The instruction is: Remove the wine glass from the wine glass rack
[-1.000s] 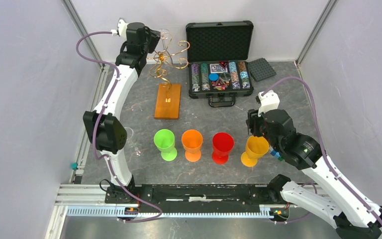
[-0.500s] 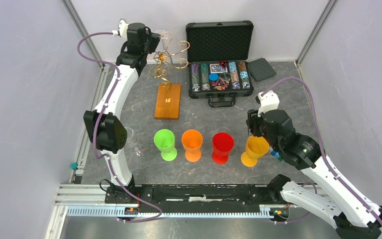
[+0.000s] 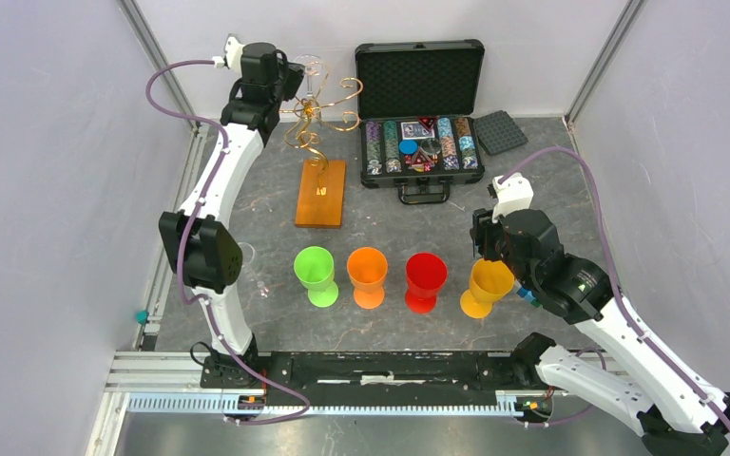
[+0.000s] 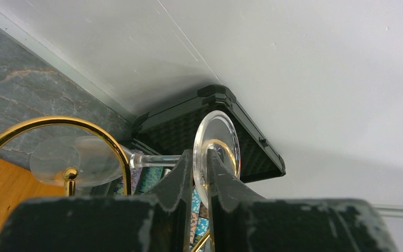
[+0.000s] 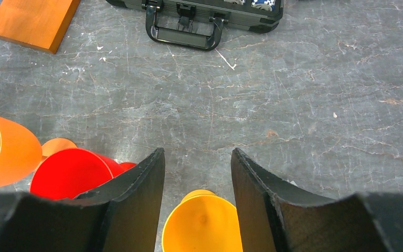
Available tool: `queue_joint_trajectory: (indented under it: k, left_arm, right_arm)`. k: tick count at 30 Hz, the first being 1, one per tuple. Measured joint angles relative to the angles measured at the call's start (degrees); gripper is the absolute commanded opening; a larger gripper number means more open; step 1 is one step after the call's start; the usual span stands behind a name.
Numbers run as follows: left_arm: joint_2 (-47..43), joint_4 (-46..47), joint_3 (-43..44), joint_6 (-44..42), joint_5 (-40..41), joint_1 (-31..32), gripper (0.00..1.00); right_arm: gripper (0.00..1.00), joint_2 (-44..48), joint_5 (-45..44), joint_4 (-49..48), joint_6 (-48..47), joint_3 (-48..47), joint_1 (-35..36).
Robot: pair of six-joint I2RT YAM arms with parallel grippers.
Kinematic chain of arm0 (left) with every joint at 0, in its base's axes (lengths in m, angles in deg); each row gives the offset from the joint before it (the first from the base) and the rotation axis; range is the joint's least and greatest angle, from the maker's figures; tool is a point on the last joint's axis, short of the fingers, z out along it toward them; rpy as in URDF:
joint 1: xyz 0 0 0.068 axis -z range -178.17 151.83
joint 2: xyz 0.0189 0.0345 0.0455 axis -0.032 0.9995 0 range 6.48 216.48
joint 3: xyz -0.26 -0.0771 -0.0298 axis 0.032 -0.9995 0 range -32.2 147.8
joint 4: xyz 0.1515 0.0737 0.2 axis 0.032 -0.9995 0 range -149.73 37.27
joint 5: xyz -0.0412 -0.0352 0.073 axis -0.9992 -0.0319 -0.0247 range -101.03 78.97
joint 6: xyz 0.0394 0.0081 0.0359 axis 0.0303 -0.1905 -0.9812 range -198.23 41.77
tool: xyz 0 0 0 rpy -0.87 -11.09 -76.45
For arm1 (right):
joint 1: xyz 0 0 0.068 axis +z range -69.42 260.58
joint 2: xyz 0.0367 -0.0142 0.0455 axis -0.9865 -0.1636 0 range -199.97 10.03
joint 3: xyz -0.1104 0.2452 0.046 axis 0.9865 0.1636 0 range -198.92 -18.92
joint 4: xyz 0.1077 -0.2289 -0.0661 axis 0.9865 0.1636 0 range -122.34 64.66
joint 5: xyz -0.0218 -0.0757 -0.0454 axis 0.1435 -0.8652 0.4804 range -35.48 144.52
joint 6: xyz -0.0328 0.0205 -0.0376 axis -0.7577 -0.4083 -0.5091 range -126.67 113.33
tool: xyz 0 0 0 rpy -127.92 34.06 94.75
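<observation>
Top view of a grey tabletop (image 3: 551, 180) w/ two robot arms at the near edge.

Far left: the wine glass rack (image 3: 320, 193), a gold wire tree w/ curled arms on an orange wood base. The left arm reaches up to the rack's top. The left gripper (image 4: 199, 163) is pinched nearly shut on the clear wine glass (image 4: 152, 160), w/ the rim of the glass's round foot clamped between the two black fingers. From the left wrist, the glass lies sideways: the stem runs left from the foot to the bowl, which sits behind a gold loop of the rack. Can't tell if the stem touches the wire.

Far centre, just right of the rack: a black chip case (image 3: 420, 81) w/ its lid standing open. Its lower tray holds rows of multicoloured poker chips. A dark square pad (image 3: 500, 131) lies just right of it.

Near centre, four plastic goblets stand upright in a row – green (image 3: 315, 271), orange (image 3: 368, 271), red (image 3: 426, 274), yellow (image 3: 488, 283), left to right.

The right gripper (image 5: 197, 157) hangs over the yellow goblet – fingers spread apart, holding nothing.
</observation>
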Motion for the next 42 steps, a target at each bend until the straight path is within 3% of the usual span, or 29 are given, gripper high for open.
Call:
queue_joint_trajectory:
  k: [5, 12, 20, 32, 42]
  left_arm:
    - [-0.13, 0.04, 0.0, -0.35, 0.0, 0.0, 0.02]
    - [-1.14, 0.74, -0.46, -0.37, -0.11, 0.0, 0.02]
    - [-4.09, 7.15, -7.3, 2.01, -2.12, -0.26, 0.02]
    - [-4.7, 16.13, -11.06, 7.76, -9.18, -1.31, 0.02]
    - [-5.16, 17.0, -12.26, 9.62, -17.4, -4.04, 0.02]
  right_arm:
    - [0.55, 0.0, 0.0, 0.0, 0.02, 0.02, 0.0]
    - [0.55, 0.02, -0.02, -0.02, 0.0, 0.02, 0.0]
    - [0.55, 0.2, -0.04, -0.2, 0.02, 0.66, 0.0]
    - [0.55, 1.16, -0.68, -0.42, 0.02, 0.96, 0.0]
    - [0.55, 1.2, -0.92, -0.42, 0.04, 0.96, 0.0]
